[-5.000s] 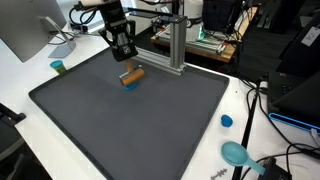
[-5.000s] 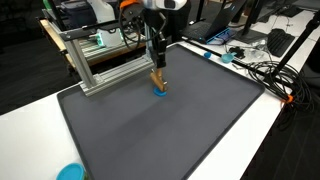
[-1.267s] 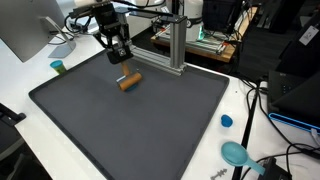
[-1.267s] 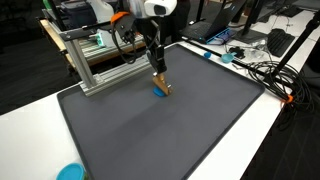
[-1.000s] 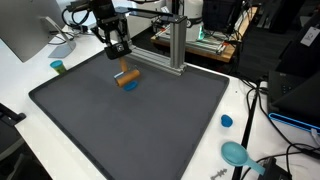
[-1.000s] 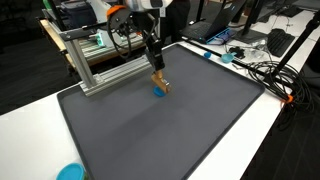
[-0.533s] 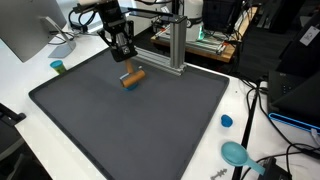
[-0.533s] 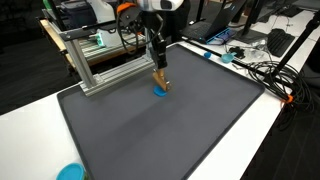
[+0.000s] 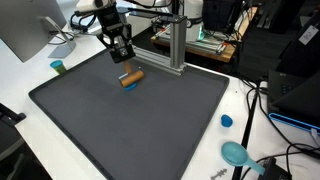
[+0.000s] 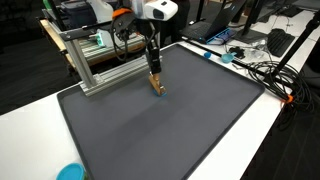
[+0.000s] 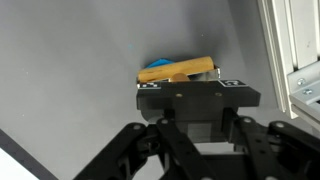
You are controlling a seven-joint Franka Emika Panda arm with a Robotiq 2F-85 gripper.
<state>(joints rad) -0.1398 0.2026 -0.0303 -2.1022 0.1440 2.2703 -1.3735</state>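
Since half a second ago the gripper (image 9: 124,57) has shifted a little, and the brown stick (image 9: 131,77) with it; five seconds back the stick lay at much the same spot.

Going left to right in an exterior view: a monitor (image 9: 25,30) stands at the far left on the white table (image 9: 20,85), a small teal cup (image 9: 58,67) sits just off the mat's left corner, then comes the arm, reaching down from the upper left with the wrist pitched steeply and the fingers pointing at the mat. The stick lies just below and to the right of the fingertips, tilted, with a bit of blue at its lower end. Behind it stands an aluminium frame (image 9: 172,45). Further right, off the mat, lie a blue cap (image 9: 227,121) and a teal bowl (image 9: 236,153).

In an exterior view from the opposite side, the gripper (image 10: 154,73) hangs nearly vertical over the stick (image 10: 156,84), which rises from the mat right under the fingertips; whether they pinch it is hard to tell there.

The wrist view shows the stick (image 11: 190,69) lying crosswise just beyond the gripper body, over a blue piece (image 11: 155,72). The jaws are about half open, stopped on the stick.
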